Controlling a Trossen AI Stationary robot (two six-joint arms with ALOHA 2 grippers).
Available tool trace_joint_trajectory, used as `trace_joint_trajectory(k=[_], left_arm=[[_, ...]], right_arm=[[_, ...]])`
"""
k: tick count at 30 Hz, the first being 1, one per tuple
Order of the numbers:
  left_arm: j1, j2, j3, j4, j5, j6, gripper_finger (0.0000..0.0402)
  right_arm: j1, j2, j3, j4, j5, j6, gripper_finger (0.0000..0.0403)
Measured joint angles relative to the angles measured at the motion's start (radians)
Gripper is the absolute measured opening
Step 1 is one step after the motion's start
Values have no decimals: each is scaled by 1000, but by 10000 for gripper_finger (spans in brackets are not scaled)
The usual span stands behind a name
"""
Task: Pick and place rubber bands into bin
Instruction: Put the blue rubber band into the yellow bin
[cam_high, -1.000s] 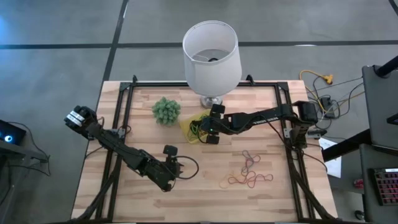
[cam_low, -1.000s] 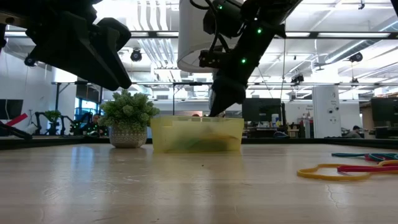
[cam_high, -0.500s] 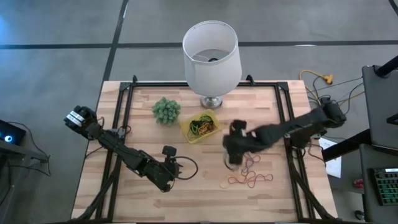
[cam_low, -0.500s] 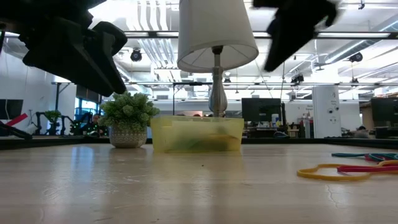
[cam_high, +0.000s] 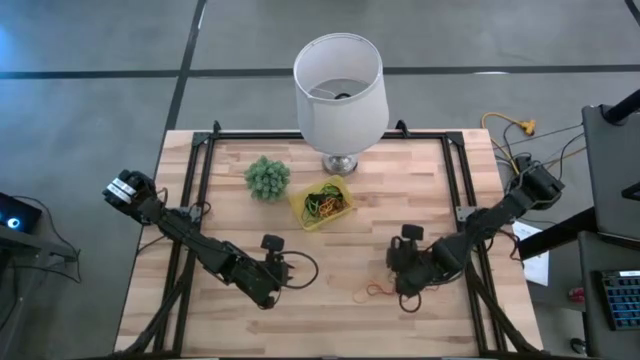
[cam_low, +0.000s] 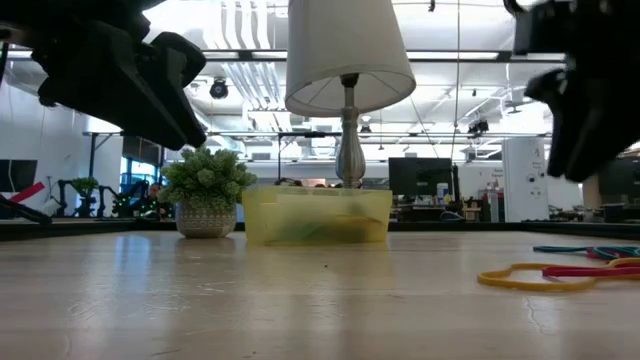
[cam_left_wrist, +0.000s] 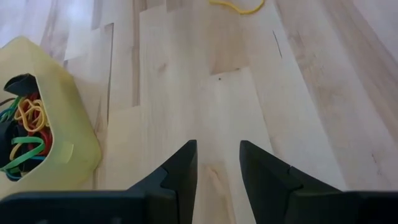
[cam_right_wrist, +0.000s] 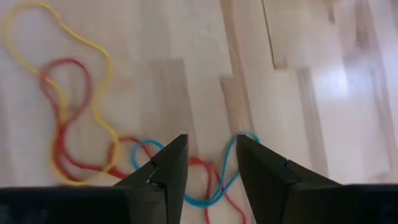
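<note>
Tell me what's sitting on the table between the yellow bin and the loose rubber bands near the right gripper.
Nothing: in the high view, only bare wood lies between the bin and the loose rubber bands beside the right gripper.

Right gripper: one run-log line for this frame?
right gripper: open, over loose rubber bands, none held | left gripper: open, idle over table | bin: holds bands already

Overhead straight down, low level across table (cam_low: 300, 300), wrists close (only left shows bin (cam_high: 322, 203))
</note>
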Motion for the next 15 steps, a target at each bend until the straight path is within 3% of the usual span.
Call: trace_joint_trajectory(k=[8,15], left_arm=[[0,0,0,13,0,0,105],[0,0,0,23,-1,0,105]], right_arm=[[0,0,-146,172,-96,23,114],[0,0,-175,261,-114,6,98]])
